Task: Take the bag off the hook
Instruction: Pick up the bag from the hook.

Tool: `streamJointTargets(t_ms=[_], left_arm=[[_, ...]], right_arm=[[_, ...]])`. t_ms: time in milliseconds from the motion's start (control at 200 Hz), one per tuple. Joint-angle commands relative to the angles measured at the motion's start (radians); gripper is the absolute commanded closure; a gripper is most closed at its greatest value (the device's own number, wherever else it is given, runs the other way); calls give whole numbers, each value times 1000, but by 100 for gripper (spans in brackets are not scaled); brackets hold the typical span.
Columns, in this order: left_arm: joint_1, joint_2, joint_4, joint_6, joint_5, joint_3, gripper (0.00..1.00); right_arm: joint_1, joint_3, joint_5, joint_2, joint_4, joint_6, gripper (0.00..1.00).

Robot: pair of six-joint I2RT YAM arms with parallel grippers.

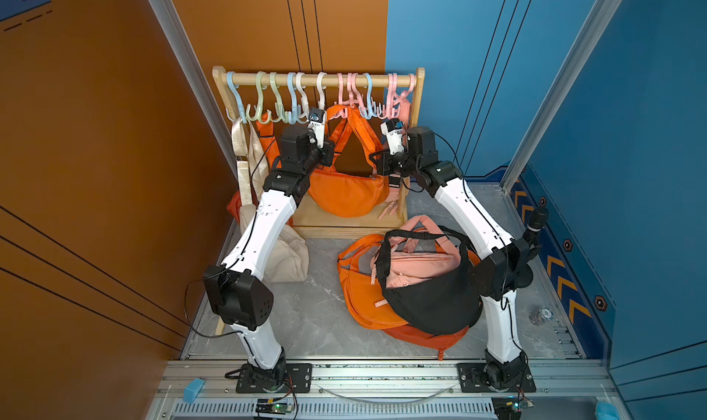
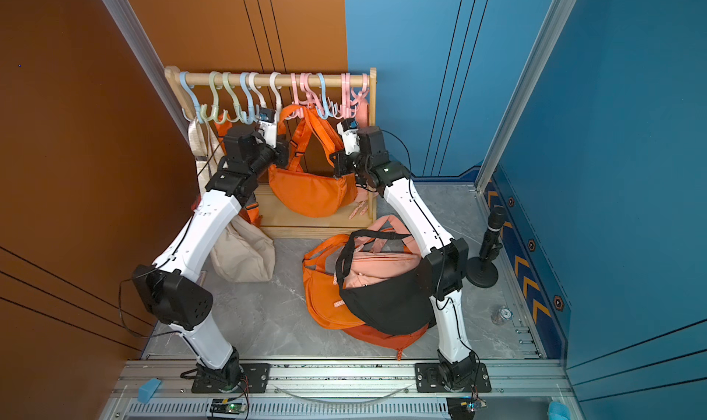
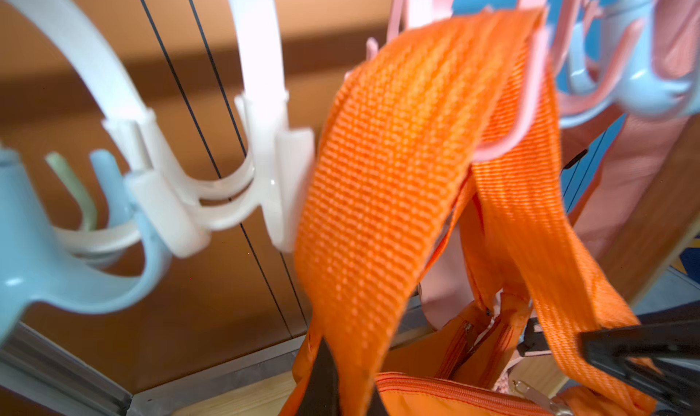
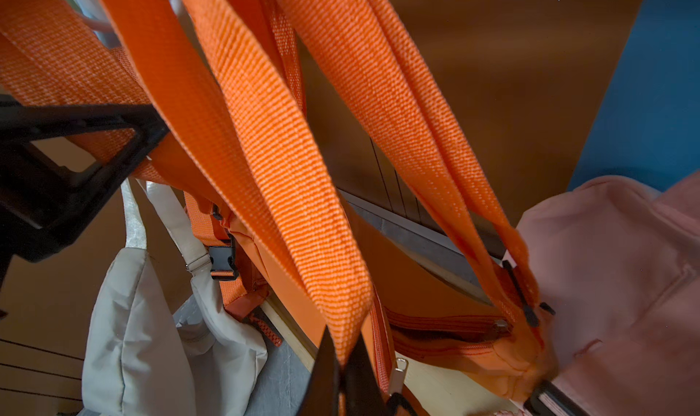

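Orange bag (image 1: 346,194) hung by strap (image 3: 378,168) on pink hook (image 3: 507,137) of rack (image 1: 248,78). Strap clamped by closed left fingers (image 3: 324,387) and closed right fingers (image 4: 322,380), either side of hook, so loop can be lifted clear.

An orange strap (image 3: 378,205) is looped over a pink hook (image 3: 522,130), and both runs drop to the orange bag (image 3: 435,399) below. The left gripper (image 3: 342,372) pinches the nearer run just above the bag. White hooks (image 3: 265,160) and a blue hook (image 3: 75,281) hang beside the strap, with a pink bag (image 3: 625,175) behind it.
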Motion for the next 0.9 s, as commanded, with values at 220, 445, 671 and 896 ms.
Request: streamJointTargets(t_ms=[220, 445, 671, 896], left_arm=[[-13, -83, -63, -16, 39, 85, 100], [-27, -169, -65, -11, 45, 37, 100], [-50, -282, -64, -6, 50, -40, 100], [-81, -386, -58, 10, 53, -130, 100]], right_arm=[[9, 75, -18, -83, -20, 36, 100], [36, 70, 1, -126, -51, 23, 100], [75, 22, 35, -196, -75, -8, 100], [107, -124, 79, -322, -47, -35, 100]])
